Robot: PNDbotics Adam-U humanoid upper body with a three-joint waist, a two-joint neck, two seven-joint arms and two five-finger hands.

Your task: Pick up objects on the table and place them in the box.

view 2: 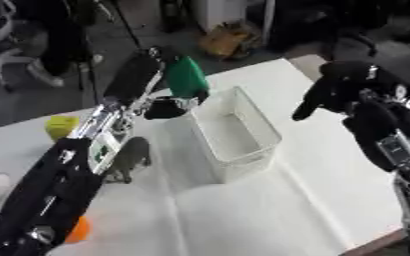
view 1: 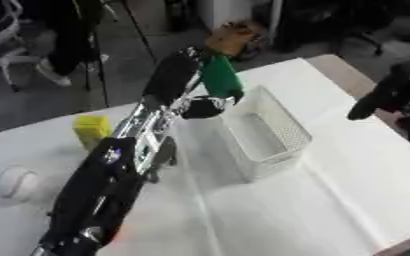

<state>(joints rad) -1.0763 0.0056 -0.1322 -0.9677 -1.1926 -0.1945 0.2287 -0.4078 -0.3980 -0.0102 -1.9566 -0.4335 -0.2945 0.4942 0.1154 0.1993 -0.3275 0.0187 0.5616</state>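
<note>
In the left eye view I am seeing my left hand (view 1: 210, 106) curling its fingers round a green block (view 1: 220, 75) just over the far-left rim of the white basket (view 1: 283, 150); a yellow block (view 1: 91, 130) and a white ball (view 1: 16, 183) are lying on the table (view 1: 313, 215). In the right eye view my right hand (view 2: 331, 92) is hovering right of the basket, fingers curled on nothing.

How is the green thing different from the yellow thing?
The green thing is held up in the robot's left hand, above the far end of the white box; the yellow thing stands on the table, with no hand on it. The green one is taller and dark green; the yellow one is shorter, blocky and bright. The green one is beside the box; the yellow one is further left. Neither is in the box yet.
</note>
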